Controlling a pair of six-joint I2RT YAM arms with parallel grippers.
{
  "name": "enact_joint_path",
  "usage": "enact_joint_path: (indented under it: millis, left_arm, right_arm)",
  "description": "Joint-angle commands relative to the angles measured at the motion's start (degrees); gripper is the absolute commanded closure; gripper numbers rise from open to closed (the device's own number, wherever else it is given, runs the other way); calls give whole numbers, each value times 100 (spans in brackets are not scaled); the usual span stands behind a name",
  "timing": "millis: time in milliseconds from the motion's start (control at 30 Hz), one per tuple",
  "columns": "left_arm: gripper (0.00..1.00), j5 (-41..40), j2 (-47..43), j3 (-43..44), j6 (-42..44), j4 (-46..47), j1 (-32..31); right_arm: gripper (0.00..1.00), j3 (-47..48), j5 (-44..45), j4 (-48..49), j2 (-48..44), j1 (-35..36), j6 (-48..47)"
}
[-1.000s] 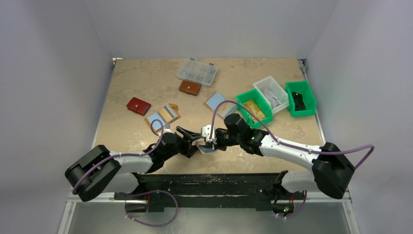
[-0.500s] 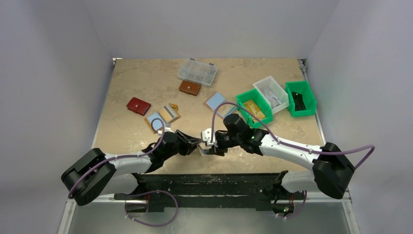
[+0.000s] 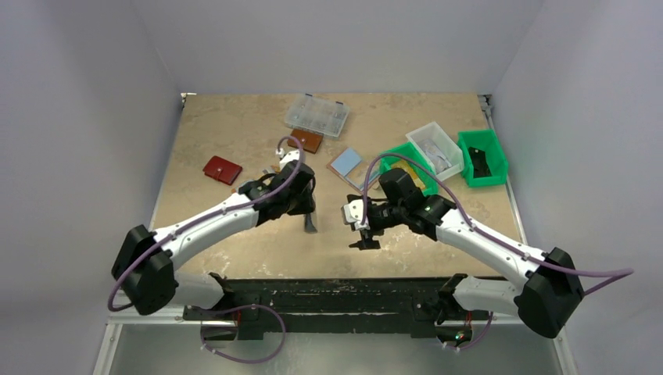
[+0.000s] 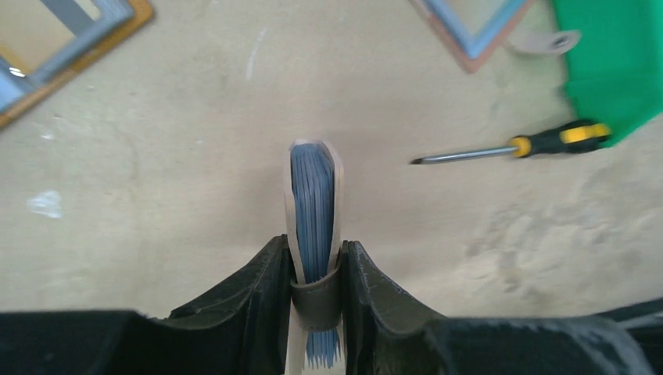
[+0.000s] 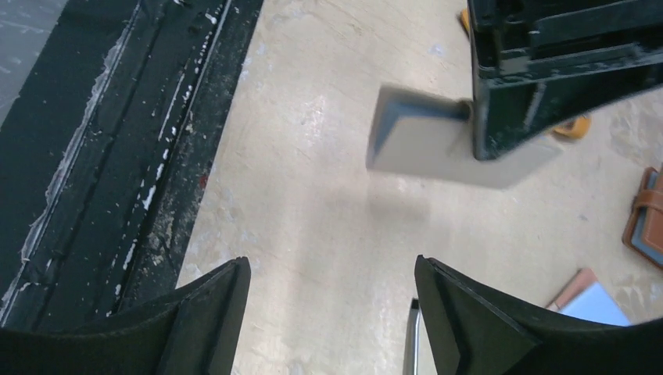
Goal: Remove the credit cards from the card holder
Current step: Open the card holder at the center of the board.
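Observation:
The tan card holder [image 4: 314, 205] is folded shut and seen edge-on, its pale blue ribbed inside showing between the covers. My left gripper [image 4: 315, 258] is shut on it near the strap end and holds it above the table. In the top view the card holder [image 3: 310, 224] hangs below the left gripper [image 3: 307, 212] near the table's middle. The right wrist view shows the holder's [image 5: 418, 144] flat tan side ahead. My right gripper [image 5: 332, 269] stands open and empty, to the right of the holder [image 3: 363, 234]. No separate credit cards can be made out.
A screwdriver [image 4: 508, 148] lies on the table by a green bin [image 4: 618, 62]. Opened wallets [image 4: 70, 39] [image 4: 477, 31] lie farther back. The top view shows a red wallet [image 3: 222, 169], brown wallet [image 3: 305, 141], clear organizer [image 3: 317, 115], white bin [image 3: 434, 148] and another green bin [image 3: 481, 156].
The two grippers met at the near middle, both at the holder. The left one closed on it, the right one opened and let go, and the arms drew apart, the left carrying the holder farther back.

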Motion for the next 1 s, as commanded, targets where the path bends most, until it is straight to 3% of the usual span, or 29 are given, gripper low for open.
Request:
enact_joint_path:
  millis: [0, 167, 400, 567, 967]
  left_arm:
    - [95, -598, 757, 939, 1657, -1935, -72]
    - [95, -1499, 1743, 1972, 1650, -2720, -430]
    - [92, -1741, 2737, 2619, 1515, -2721, -918]
    - [76, -1525, 3234, 2671, 1419, -2501, -1111]
    - [50, -664, 2524, 1764, 1126, -1103, -1150]
  right_arm:
    - [14, 206, -220, -302, -297, -300, -282]
    - [14, 172, -282, -330, -457, -544, -295]
    - [13, 186, -305, -419, -455, -648, -387]
    - [13, 186, -365, -475, -487, -714, -437]
    - [13, 204, -503, -634, -525, -823, -549]
